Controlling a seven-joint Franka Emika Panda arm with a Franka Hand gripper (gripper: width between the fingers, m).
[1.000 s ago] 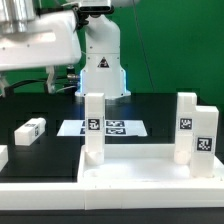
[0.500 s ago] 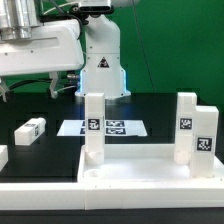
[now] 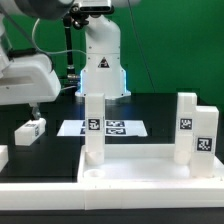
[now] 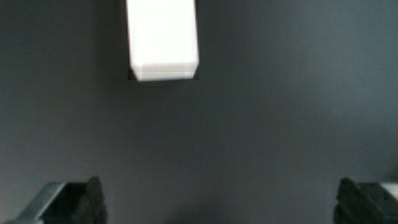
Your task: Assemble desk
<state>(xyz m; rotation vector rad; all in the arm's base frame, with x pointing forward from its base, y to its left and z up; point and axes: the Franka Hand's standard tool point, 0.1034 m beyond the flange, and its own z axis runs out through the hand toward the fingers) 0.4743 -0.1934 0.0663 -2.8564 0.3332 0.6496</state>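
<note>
The black table (image 3: 150,110) carries everything. Largest on it is the white desk tabletop panel (image 3: 140,172), lying flat at the near edge with its raised rim up. Three short square legs stand upright in the panel: one leg (image 3: 93,128) toward the exterior view's left, and two tagged legs (image 3: 186,125) and (image 3: 205,138) close together at the exterior view's right, each showing a black-and-white tag. At the near corner on the left of the panel a round socket (image 3: 89,174) sits open with nothing in it.

Behind the panel the marker board (image 3: 112,127) lies flat on the table, partly hidden by the standing leg. The white base of the arm (image 3: 102,60) rises at the back.

A loose leg (image 3: 30,130) lies on its side on the table at the exterior view's left, well apart from the panel. Another white piece (image 3: 3,157) shows at the left edge, cut off by the frame.

The gripper (image 3: 36,104) hangs just above the loose leg, not touching it. In the wrist view the jaws stand wide apart, their dark fingertips (image 4: 71,203) far to either side, with the leg's end (image 4: 162,40) lying on the dark table ahead of them and nothing held.
</note>
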